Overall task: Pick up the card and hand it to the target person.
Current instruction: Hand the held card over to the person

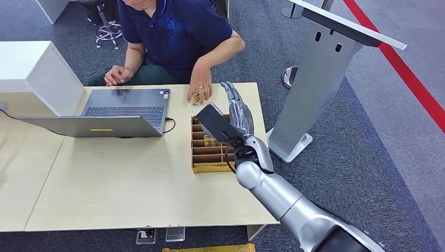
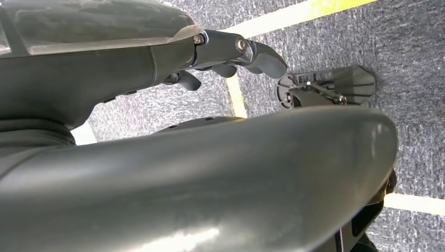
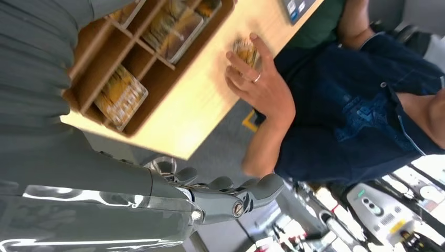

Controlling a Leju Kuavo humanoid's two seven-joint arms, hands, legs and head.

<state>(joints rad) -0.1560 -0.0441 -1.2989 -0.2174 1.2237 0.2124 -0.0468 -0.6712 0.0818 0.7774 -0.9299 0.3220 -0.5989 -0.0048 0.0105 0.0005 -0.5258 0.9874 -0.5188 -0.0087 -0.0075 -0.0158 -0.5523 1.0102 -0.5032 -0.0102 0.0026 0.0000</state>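
A patterned card [image 1: 197,96] lies flat on the table just beyond the wooden tray [image 1: 210,168], under the fingers of the seated person's hand [image 1: 201,89]. In the right wrist view that card [image 3: 244,51] shows beneath the person's hand [image 3: 262,86]. My right hand [image 1: 239,113] is raised over the tray's far end, its fingers stretched toward the person and nothing in it; its fingers [image 3: 231,197] are above the table. More cards [image 3: 119,94] lie in the tray's slots. My left hand [image 2: 231,52] hangs over the carpet, holding nothing.
An open grey laptop [image 1: 126,110] stands on the light wood table [image 1: 131,178], with a white box [image 1: 36,73] at its left. A grey stand [image 1: 315,79] rises just right of the table. A red line [image 1: 409,73] crosses the carpet beyond it.
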